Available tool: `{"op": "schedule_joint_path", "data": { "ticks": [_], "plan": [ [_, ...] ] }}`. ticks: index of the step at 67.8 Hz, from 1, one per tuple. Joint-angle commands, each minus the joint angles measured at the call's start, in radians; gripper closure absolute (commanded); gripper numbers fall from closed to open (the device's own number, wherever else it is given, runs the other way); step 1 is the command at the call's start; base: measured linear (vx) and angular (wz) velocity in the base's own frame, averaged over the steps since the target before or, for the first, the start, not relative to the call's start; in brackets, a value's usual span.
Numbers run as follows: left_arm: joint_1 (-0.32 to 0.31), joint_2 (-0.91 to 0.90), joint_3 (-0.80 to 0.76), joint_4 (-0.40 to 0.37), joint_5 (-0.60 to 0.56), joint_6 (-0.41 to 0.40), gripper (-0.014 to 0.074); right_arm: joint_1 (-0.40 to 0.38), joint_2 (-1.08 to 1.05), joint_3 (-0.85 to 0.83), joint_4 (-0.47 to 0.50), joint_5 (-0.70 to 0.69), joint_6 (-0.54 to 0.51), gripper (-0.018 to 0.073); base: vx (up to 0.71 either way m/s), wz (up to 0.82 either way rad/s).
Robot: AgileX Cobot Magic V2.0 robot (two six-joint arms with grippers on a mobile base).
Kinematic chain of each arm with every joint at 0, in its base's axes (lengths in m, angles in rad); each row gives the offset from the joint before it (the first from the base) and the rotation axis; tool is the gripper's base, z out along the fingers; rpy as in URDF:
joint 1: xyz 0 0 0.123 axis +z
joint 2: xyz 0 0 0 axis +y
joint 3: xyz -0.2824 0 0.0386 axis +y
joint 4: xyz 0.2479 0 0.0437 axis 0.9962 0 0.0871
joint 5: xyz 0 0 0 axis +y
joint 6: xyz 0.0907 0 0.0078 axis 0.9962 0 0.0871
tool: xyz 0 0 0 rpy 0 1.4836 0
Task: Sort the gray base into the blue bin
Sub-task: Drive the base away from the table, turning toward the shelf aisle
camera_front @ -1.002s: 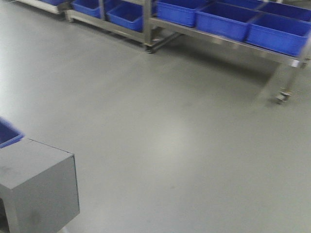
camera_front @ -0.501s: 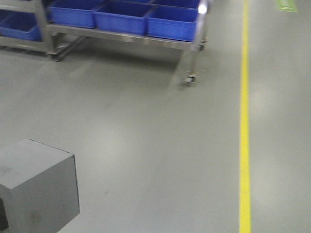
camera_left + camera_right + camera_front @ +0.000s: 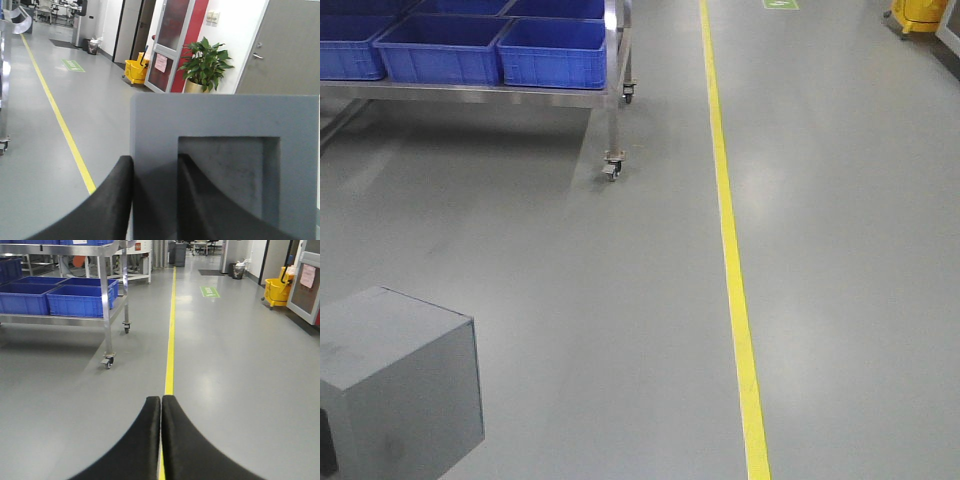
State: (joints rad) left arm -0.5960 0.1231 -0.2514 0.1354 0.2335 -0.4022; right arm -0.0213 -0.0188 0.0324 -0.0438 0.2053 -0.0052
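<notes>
The gray base [image 3: 225, 160] fills the left wrist view, its square recess facing the camera. My left gripper [image 3: 155, 159] is shut on its left wall, one finger outside and one inside the recess. In the front view the same gray base [image 3: 400, 375] sits at the lower left, held above the floor. Several blue bins [image 3: 550, 50] stand side by side on a steel cart at the top left; I cannot tell which is the task's blue bin. My right gripper [image 3: 161, 399] is shut with nothing in it, hanging over the floor.
A yellow floor line [image 3: 730, 240] runs from far to near, right of the cart. The cart's caster [image 3: 612, 168] stands beside it. A yellow mop bucket [image 3: 277, 292], a potted plant [image 3: 205, 65] and doors are along the right wall.
The front view has swung to the right: the cart with bins slid left in the frame and the yellow line came into sight. The gray base keeps its place in the grip.
</notes>
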Motion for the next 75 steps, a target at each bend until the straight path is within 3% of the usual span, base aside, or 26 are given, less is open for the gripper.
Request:
{"op": "schedule_joint_path", "data": {
  "ticks": [1, 75],
  "plan": [
    [-0.006, 0.008, -0.03, -0.007, -0.109, -0.004, 0.0603, -0.005, -0.007, 0.004, -0.009, -0.082, -0.007, 0.0564, 0.18, -0.17],
    [-0.006, 0.008, -0.03, -0.007, -0.109, -0.004, 0.0603, -0.005, -0.007, 0.004, -0.009, -0.079, -0.007, 0.0564, 0.33, -0.02]
  ]
}}
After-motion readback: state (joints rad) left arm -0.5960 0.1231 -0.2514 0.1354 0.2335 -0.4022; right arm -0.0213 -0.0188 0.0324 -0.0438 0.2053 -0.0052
